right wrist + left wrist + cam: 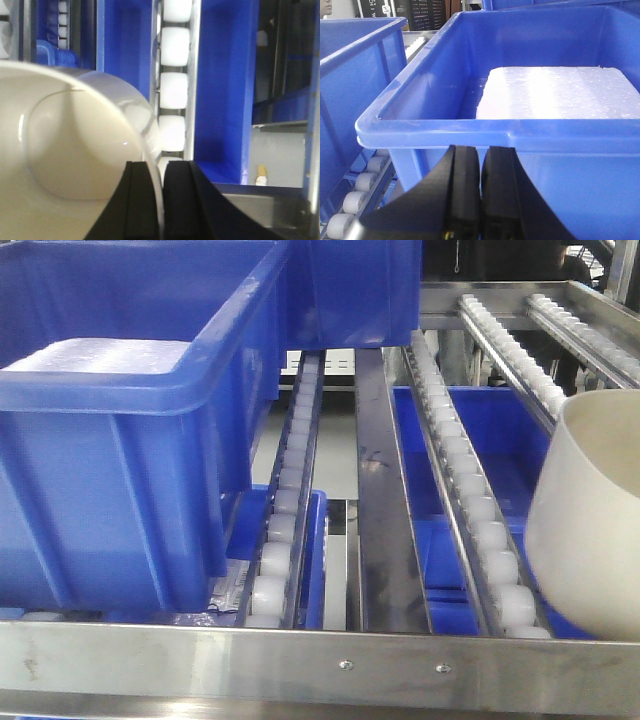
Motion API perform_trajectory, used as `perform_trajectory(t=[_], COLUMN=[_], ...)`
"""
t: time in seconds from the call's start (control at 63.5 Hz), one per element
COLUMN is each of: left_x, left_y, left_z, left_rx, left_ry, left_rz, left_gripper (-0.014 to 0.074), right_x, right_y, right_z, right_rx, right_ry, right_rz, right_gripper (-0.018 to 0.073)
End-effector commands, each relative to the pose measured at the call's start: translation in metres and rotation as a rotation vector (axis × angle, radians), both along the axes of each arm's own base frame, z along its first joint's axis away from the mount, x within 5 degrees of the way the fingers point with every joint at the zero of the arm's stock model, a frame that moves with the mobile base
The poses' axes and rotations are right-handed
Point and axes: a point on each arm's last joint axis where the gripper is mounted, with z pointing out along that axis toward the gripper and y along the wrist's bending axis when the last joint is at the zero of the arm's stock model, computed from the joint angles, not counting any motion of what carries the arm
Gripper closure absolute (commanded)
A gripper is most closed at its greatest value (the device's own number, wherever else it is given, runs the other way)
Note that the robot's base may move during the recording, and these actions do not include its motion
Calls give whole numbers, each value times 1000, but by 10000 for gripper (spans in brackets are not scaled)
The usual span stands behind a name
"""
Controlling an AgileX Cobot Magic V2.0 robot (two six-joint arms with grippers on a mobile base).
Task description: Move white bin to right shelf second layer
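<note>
Bin going onto the rollers!
My right gripper (162, 210) pinches the bin (590, 530) wall, lower right; I'd lower level. Left gripper (481, 200) pressed together.

The stainless-steel rack level with sloping roller tracks (385, 540) serves as the landmark. On its left part sits a large blue rectangular plastic crate (120, 440), with a flat white foam slab (100, 355) lying inside it. Behind this crate, further up the tracks, stands a second blue crate (355, 290). At the level's right end, just behind the flat screwed front rail (320, 665), is the glossy cream-white plastic tub (590, 530). Further blue crates (490, 440) lie below the tracks.
</note>
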Motion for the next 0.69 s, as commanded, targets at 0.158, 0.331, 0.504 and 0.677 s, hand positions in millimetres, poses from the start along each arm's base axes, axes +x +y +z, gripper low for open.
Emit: perform_trajectory(t=[0.158, 0.331, 0.504, 0.677], left_x=[0, 0, 0, 0], left_y=[0, 0, 0, 0], left_z=[-4, -4, -4, -4], left_rx=[-11, -11, -11, -11], left_ry=[-60, -60, -60, -60], left_rz=[1, 1, 1, 1], left_gripper=[512, 512, 512, 512], right_x=[5, -3, -18, -38], right_y=[-1, -1, 0, 1], right_z=[17, 29, 49, 66], right_rx=[-5, -9, -11, -11], right_ry=[-105, -152, -213, -254], right_rz=[-5, -4, -1, 4], right_gripper=[304, 259, 245, 251])
